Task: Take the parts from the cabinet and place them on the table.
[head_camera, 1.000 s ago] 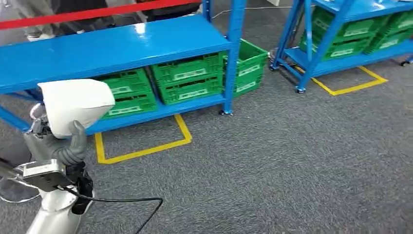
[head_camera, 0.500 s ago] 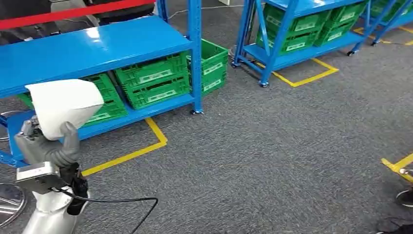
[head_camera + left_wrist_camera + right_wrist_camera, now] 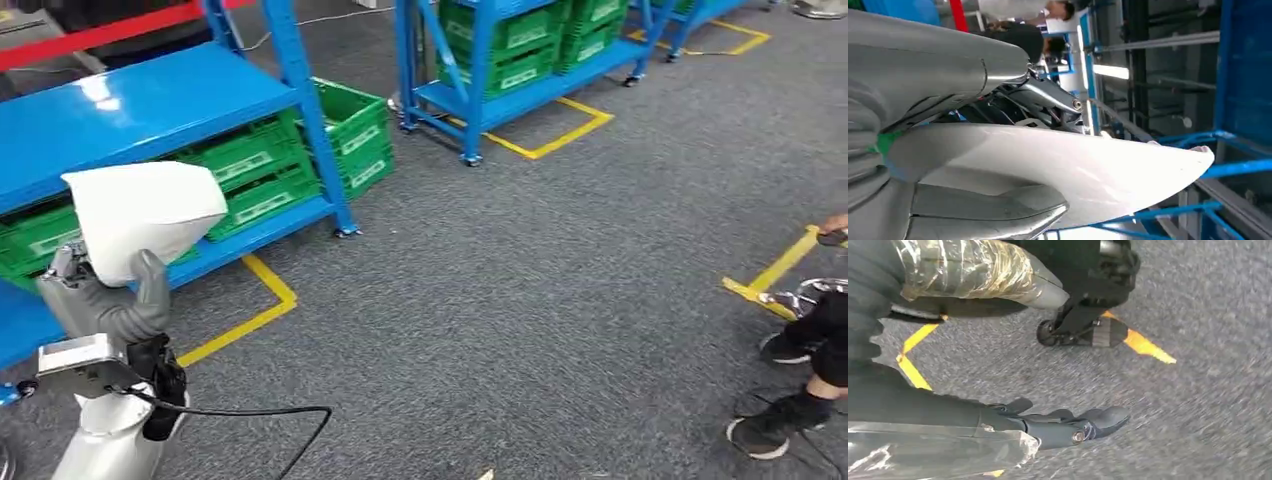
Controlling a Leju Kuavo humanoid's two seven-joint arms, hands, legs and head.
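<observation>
My left hand [image 3: 110,305] is raised at the lower left of the head view and grips a white curved shell-like part [image 3: 140,215] from below, its thumb up against the part's front. In the left wrist view the same white part [image 3: 1073,170] runs across the picture, held between the grey thumb [image 3: 983,215] and the fingers above. The blue cabinet [image 3: 130,100] with green crates [image 3: 250,175] on its lower shelf stands behind the part. My right hand [image 3: 1058,425] hangs over the grey carpet with its fingers stretched out and nothing in it.
A second blue rack [image 3: 520,70] with green crates stands at the back. Yellow tape lines [image 3: 245,320] mark the grey carpet. A person's legs and dark shoes [image 3: 790,400] are at the right edge. A black cable [image 3: 260,415] hangs from my left arm.
The whole view has swung to the right: cabinet and racks slid left, and a person's legs came in at the right. The white part stays in my left hand.
</observation>
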